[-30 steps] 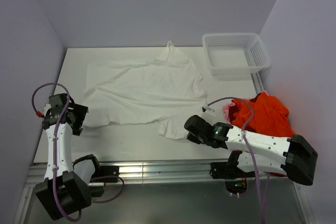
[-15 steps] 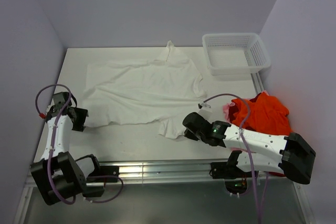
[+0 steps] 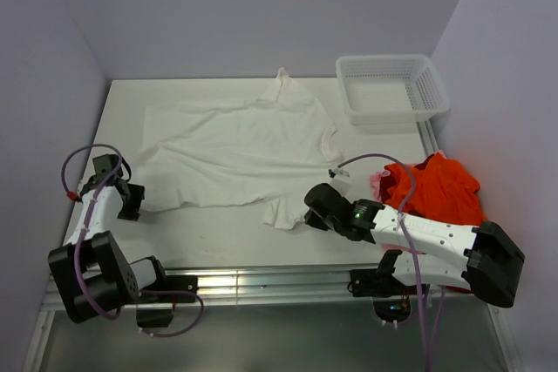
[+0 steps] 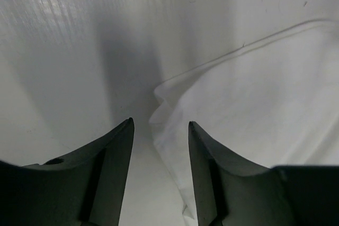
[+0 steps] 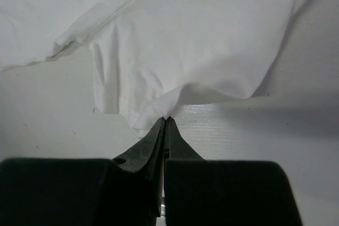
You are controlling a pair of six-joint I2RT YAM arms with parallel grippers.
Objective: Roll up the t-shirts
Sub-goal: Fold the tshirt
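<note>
A white t-shirt (image 3: 235,150) lies spread and wrinkled across the table. My left gripper (image 3: 132,202) is open at its near left corner; in the left wrist view the cloth corner (image 4: 169,130) lies between the fingers. My right gripper (image 3: 307,208) is shut on the shirt's near right sleeve edge; the right wrist view shows the hem (image 5: 175,99) pinched at the fingertips (image 5: 167,121). An orange-red t-shirt (image 3: 440,189) lies crumpled at the right, behind my right arm.
A white plastic mesh basket (image 3: 392,86) stands at the back right. A pink cloth (image 3: 378,184) shows beside the orange-red heap. Walls close in on left, back and right. A metal rail (image 3: 261,280) runs along the near edge.
My left arm has dropped low and its gripper now sits at the shirt's near left corner. My right gripper has barely moved, still at the sleeve edge.
</note>
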